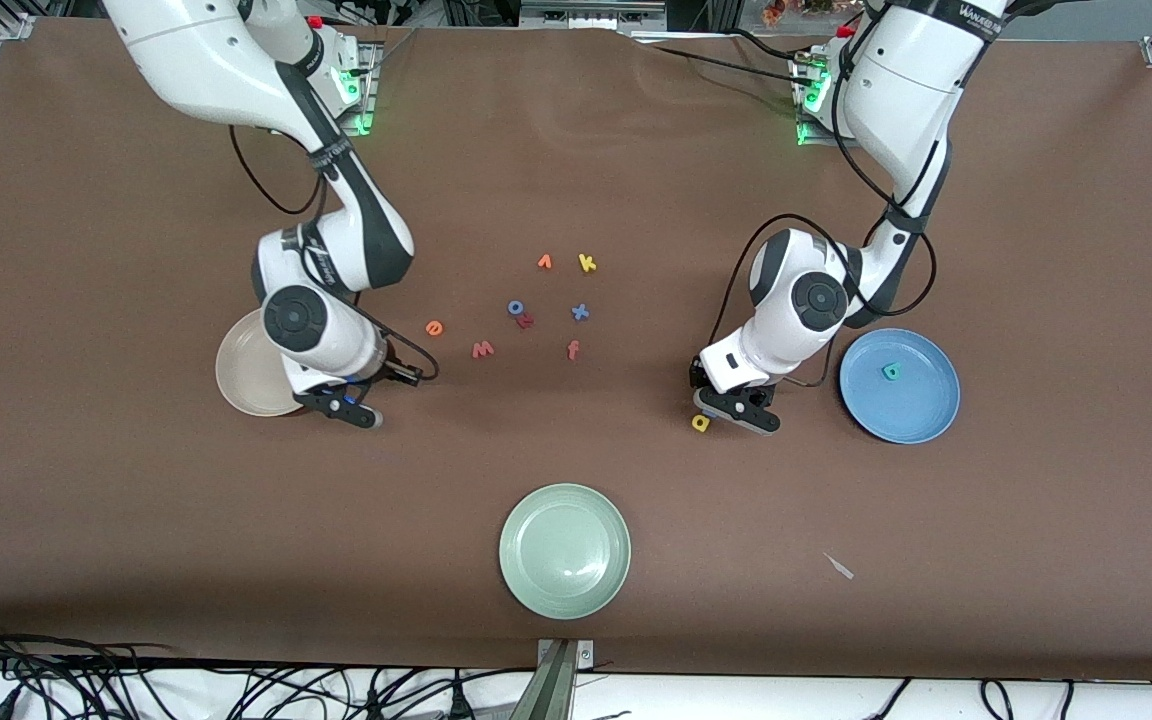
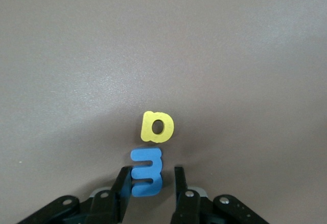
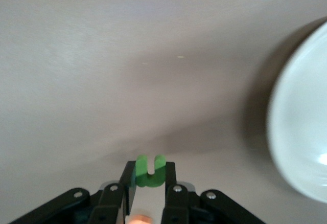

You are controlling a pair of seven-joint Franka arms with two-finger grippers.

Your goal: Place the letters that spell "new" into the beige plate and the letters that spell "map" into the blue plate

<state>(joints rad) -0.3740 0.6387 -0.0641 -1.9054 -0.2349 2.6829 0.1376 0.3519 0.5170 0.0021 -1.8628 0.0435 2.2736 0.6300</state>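
Observation:
My left gripper (image 2: pixel 152 173) is low over the table beside the blue plate (image 1: pixel 921 420). The blue m (image 2: pixel 147 173) lies between its fingers: one touches the m and a gap shows at the other. The yellow a (image 2: pixel 157 127) lies just past the m and beside the left gripper (image 1: pixel 748 414). A teal p (image 1: pixel 891 372) rests in the blue plate. My right gripper (image 3: pixel 150 168) is shut on the green n (image 3: pixel 149 173) beside the beige plate (image 1: pixel 241 375). The orange e (image 1: pixel 434 327) and pinkish-red w (image 1: pixel 482 349) lie on the table toward the middle.
Loose letters lie mid-table: a blue o (image 1: pixel 515 307), blue x (image 1: pixel 580 312), red-orange f (image 1: pixel 573 349), orange v (image 1: pixel 544 262) and yellow k (image 1: pixel 587 263). A pale green plate (image 1: pixel 565 550) sits nearest the front camera. A small pale scrap (image 1: pixel 839 566) lies nearby.

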